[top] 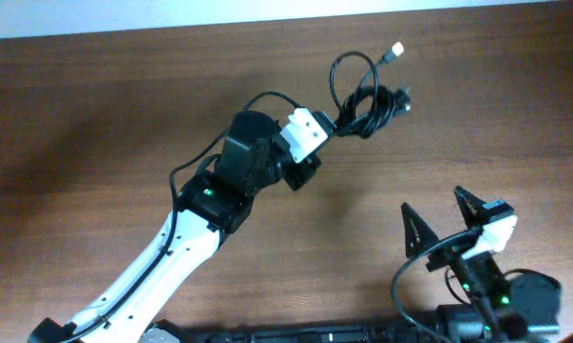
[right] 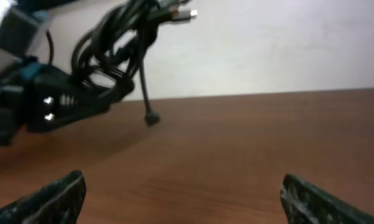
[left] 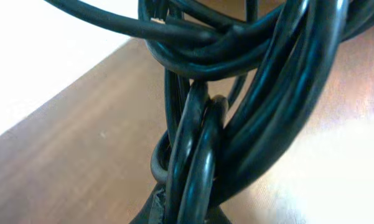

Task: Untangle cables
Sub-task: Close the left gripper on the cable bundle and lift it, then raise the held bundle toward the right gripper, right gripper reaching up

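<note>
Within left hand (top: 330,128), black cables (top: 367,101)

The overhead camera looks straight down on the table (top: 95,105) from high up. The left wrist camera sits tight against the cables (left: 280,93), which fill its picture. The right wrist camera looks low across the table toward those same cables, farther off.
</note>
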{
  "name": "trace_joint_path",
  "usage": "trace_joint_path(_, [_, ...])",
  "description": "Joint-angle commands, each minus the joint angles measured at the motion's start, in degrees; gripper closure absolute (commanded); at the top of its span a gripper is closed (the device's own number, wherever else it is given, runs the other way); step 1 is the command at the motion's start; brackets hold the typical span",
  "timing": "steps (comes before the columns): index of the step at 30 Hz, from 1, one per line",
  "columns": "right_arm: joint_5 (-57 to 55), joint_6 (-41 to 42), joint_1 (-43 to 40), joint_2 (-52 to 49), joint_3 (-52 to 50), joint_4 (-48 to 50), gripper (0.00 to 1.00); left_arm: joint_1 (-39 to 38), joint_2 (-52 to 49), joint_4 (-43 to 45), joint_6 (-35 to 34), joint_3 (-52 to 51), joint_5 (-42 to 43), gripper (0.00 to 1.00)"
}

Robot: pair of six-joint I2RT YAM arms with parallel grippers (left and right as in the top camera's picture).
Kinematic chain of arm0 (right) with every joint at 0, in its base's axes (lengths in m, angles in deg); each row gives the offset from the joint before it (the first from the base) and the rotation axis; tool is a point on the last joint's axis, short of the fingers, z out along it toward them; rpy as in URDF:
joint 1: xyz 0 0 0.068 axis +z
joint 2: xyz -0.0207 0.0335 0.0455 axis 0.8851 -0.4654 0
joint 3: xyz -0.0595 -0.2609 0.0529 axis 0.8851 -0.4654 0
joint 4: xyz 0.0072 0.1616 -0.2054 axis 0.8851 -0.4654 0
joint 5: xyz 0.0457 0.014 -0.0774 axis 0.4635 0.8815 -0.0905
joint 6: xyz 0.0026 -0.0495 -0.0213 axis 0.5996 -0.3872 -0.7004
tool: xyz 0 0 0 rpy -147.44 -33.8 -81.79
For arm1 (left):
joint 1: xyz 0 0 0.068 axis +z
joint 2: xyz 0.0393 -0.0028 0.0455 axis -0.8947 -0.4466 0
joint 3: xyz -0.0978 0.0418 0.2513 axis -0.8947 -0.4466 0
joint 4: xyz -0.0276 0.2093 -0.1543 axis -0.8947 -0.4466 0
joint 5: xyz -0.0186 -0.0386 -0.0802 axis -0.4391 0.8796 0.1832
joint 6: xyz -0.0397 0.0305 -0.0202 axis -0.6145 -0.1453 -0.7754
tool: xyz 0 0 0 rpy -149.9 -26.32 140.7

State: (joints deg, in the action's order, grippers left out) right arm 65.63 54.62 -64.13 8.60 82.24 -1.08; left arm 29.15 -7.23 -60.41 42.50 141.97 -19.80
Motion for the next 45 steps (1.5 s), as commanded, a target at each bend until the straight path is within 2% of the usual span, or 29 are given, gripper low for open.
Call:
trace_joint_path(1, [1.0, -3.0, 0.4, -4.1, 8.1, -3.1, 0.01, -0.6, 1.8, 5.0, -4.9, 0.4, -0.6, 1.0])
trace_joint_path(4, [3.3, -1.9, 0.4, -5.0, 11.1, -2.6, 0.01, -2.6, 1.8, 6.6, -4.9, 0.4, -1.7, 1.0])
trace_joint_path(8, [8.0, 1.8, 0.3, -5.0, 11.5, -2.0, 0.01, -7.6, 1.8, 6.7, -4.8, 0.4, -11.3, 1.0])
trace_joint_path(11, [7.9, 1.8, 0.4, -5.0, 11.5, -2.0, 0.01, -11.7, 1.8, 7.0, -1.0, 0.4, -16.7, 1.0])
trace_joint_path(15, [5.7, 1.8, 0.3, -5.0, 11.5, -1.8, 0.15, -16.2, 1.8, 8.6, -0.5, 0.4, -22.4, 1.0])
trace_joint_path(20, [3.7, 1.8, 0.3, -5.0, 11.5, -1.6, 0.38, -20.4, 1.8, 9.6, 1.6, 0.4, -22.5, 1.0])
trace_joint_path(23, [2.8, 1.8, 0.3, -5.0, 11.5, -1.6, 0.45, -22.3, 1.8, 9.7, 1.6, 0.4, -22.5, 1.0])
trace_joint_path(25, [1.3, 1.8, 0.3, -5.0, 11.5, -1.6, 0.55, -23.2, 1.8, 9.6, 1.6, 0.4, -22.5, 1.0])
trace_joint_path(30, [0.0, 1.9, 0.3, -5.0, 11.5, -0.7, 0.63, -25.1, 1.8, 9.9, 1.6, 0.4, -22.4, 1.0])
trace_joint_path(32, [0.0, 1.9, 0.3, -5.0, 11.5, -0.1, 0.7, -25.8, 1.8, 10.3, 1.6, 0.4, -22.4, 1.0])
trace_joint_path(36, [0.0, 1.8, 0.4, -5.0, 11.5, -0.1, 0.94, -26.2, 1.8, 10.9, 1.6, 0.4, -22.4, 1.0])
trace_joint_path(45, [0.0, 1.8, 0.3, -5.0, 11.5, 0.0, 0.96, -26.1, 1.8, 12.2, 1.6, 0.4, -22.5, 1.0])
